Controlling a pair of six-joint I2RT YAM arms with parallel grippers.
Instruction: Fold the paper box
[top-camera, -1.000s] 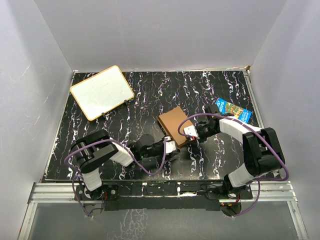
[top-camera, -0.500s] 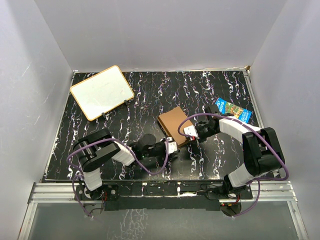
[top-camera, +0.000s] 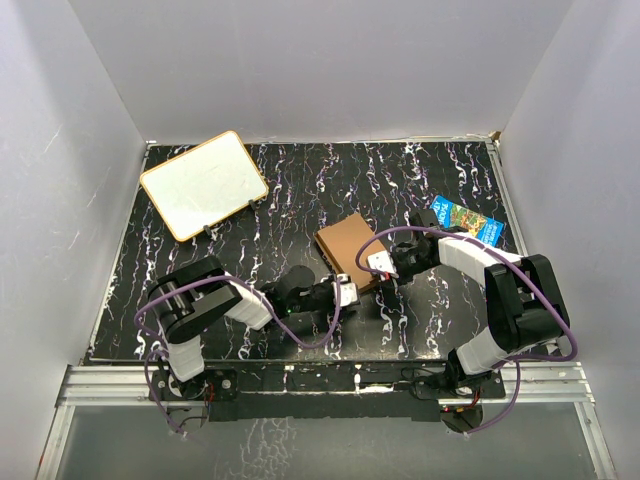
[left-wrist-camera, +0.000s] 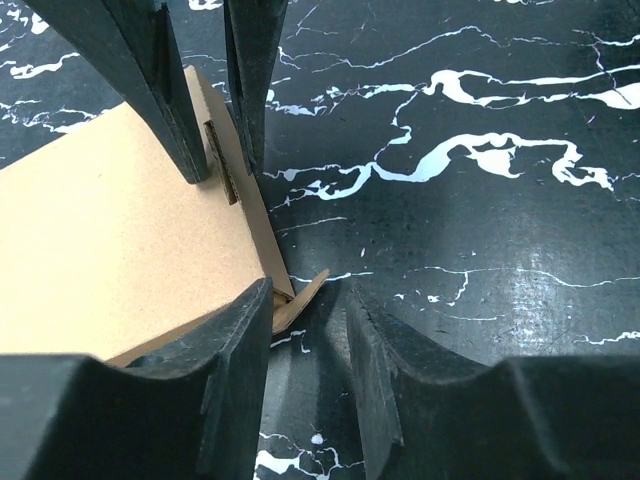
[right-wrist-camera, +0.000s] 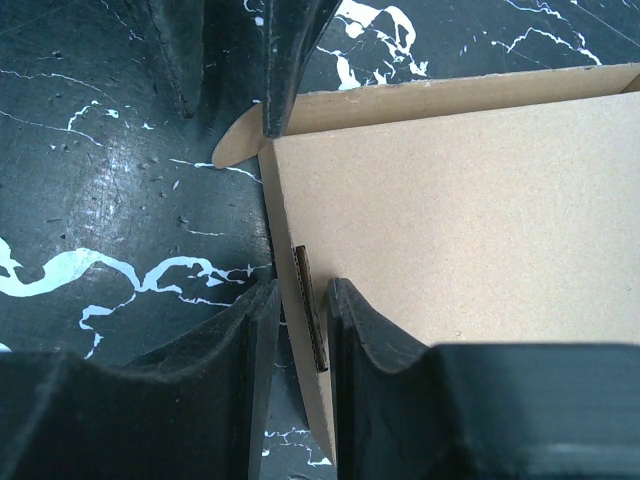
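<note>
The paper box (top-camera: 346, 249) is a plain brown cardboard box lying near the middle of the black marbled table. In the right wrist view one raised side wall of the paper box (right-wrist-camera: 450, 220) stands between the jaws of my right gripper (right-wrist-camera: 298, 295), which is not yet shut on it beside a small slot. My left gripper (left-wrist-camera: 305, 300) sits at the near corner of the paper box (left-wrist-camera: 100, 230). Its jaws stand a little apart on the table, with a small cardboard tab (left-wrist-camera: 303, 296) poking in at their tips, not pinched. From above, the left gripper (top-camera: 345, 292) and right gripper (top-camera: 378, 265) meet at the box's near right edge.
A white board with an orange rim (top-camera: 204, 185) lies at the back left. A blue printed box (top-camera: 466, 220) lies at the right, just behind the right arm. Grey walls close in the table on three sides.
My left gripper has edged forward to the box's near corner and its jaws have narrowed. The right gripper and the box have stayed put.
</note>
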